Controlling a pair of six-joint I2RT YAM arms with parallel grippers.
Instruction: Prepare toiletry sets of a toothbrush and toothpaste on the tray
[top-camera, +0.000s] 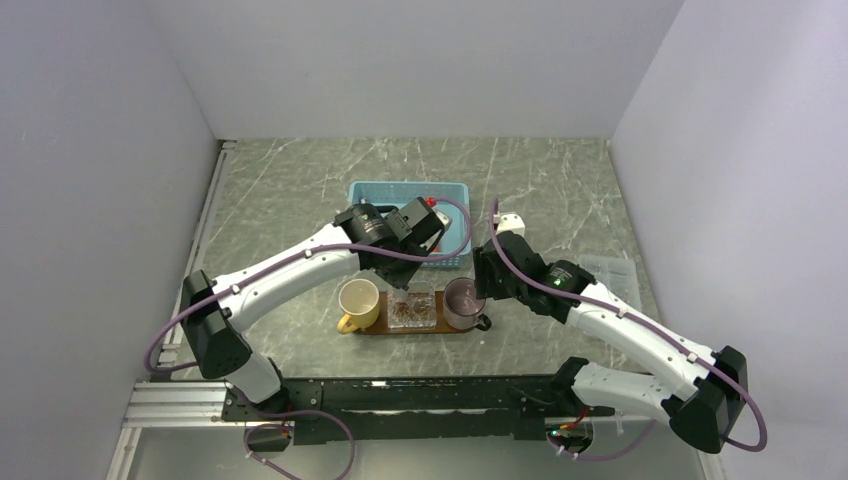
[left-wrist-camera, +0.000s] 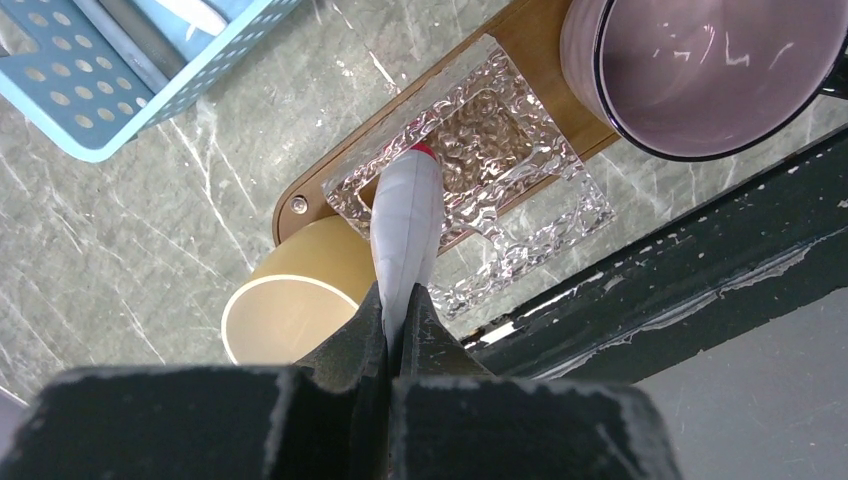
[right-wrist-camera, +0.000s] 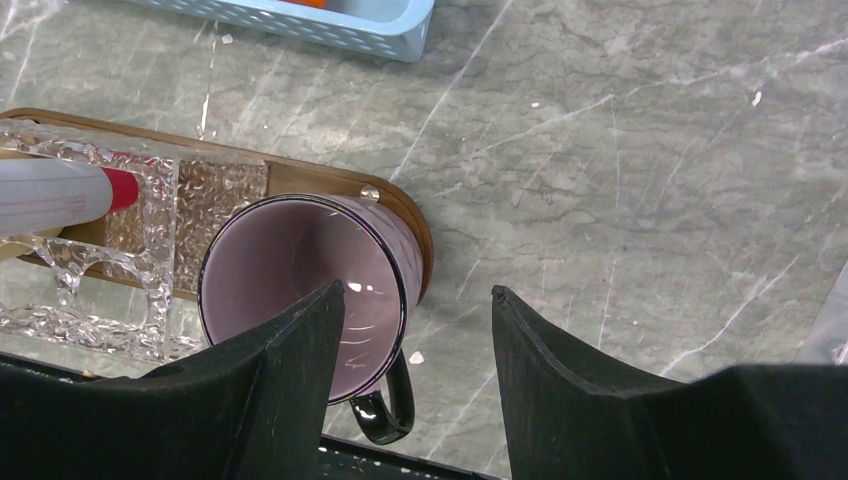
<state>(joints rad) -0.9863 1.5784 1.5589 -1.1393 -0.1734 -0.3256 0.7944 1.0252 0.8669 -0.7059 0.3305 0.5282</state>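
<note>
My left gripper (left-wrist-camera: 400, 295) is shut on the flat end of a white toothpaste tube (left-wrist-camera: 407, 215) with a red cap. The tube hangs cap-down over a clear glass dish (left-wrist-camera: 490, 130) on the brown wooden tray (left-wrist-camera: 530, 40). From above, that gripper (top-camera: 425, 215) sits high near the basket's front edge. My right gripper (right-wrist-camera: 418, 300) is open and holds nothing, hovering beside a purple mug (right-wrist-camera: 300, 270) at the tray's right end (right-wrist-camera: 415, 225). A slender white piece (left-wrist-camera: 195, 12) lies in the basket; I cannot tell whether it is a toothbrush.
On the tray (top-camera: 385, 327) stand a yellow mug (top-camera: 358, 300), the glass dish (top-camera: 412, 308) and the purple mug (top-camera: 463, 300). The light-blue mesh basket (top-camera: 372, 195) stands behind it. A clear plastic bag (top-camera: 610, 272) lies at the right. White walls enclose the table.
</note>
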